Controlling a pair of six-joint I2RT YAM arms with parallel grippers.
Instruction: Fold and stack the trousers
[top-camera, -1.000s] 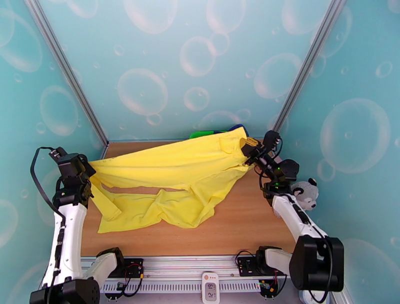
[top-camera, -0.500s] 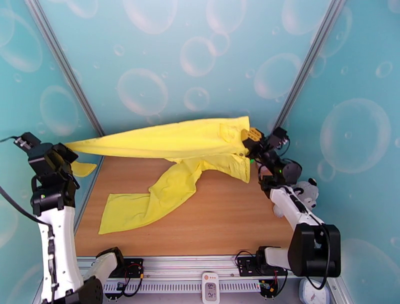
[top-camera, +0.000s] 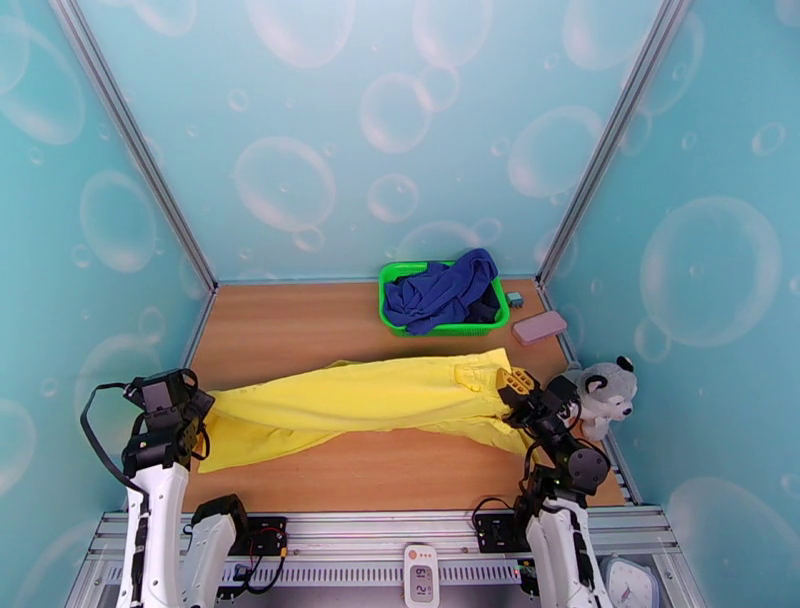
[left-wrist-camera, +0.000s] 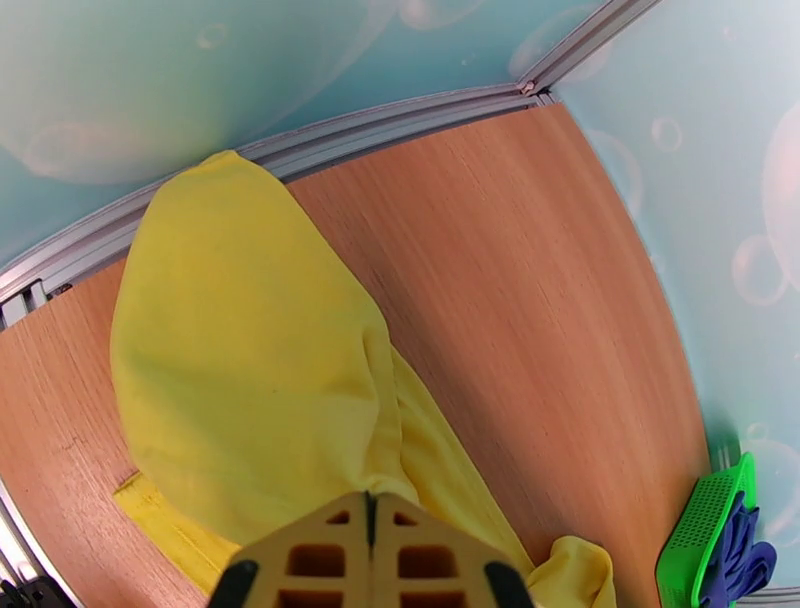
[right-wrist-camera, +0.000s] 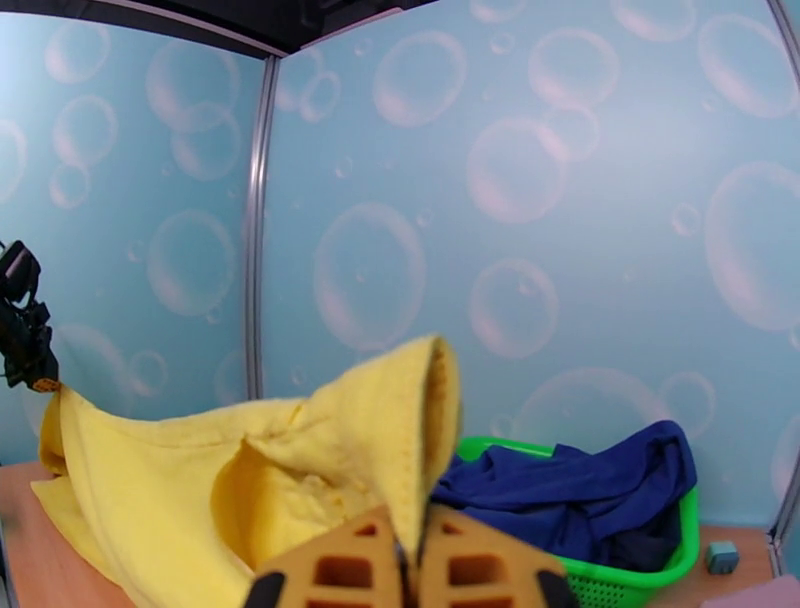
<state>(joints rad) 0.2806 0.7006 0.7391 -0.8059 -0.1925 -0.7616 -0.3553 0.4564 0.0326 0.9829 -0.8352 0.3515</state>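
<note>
The yellow trousers (top-camera: 370, 400) lie stretched left to right across the near half of the table, one leg folded along the other. My left gripper (top-camera: 204, 420) is shut on the leg end at the left. In the left wrist view its fingers (left-wrist-camera: 330, 545) pinch the yellow fabric (left-wrist-camera: 250, 370). My right gripper (top-camera: 512, 386) is shut on the waistband end at the right. The right wrist view has its fingers (right-wrist-camera: 460, 565) closed on a raised fold of the yellow cloth (right-wrist-camera: 330, 450).
A green basket (top-camera: 388, 300) holding a blue garment (top-camera: 445, 290) stands at the back of the table, also visible as the basket (right-wrist-camera: 655, 570) in the right wrist view. A pinkish box (top-camera: 539, 327) and a plush toy (top-camera: 600, 390) sit at the right edge. Bare wood lies between trousers and basket.
Both arms have come down and toward the near edge. The trousers, held stretched high in the air before, now rest low and straight along the table's near half, uncovering the basket.
</note>
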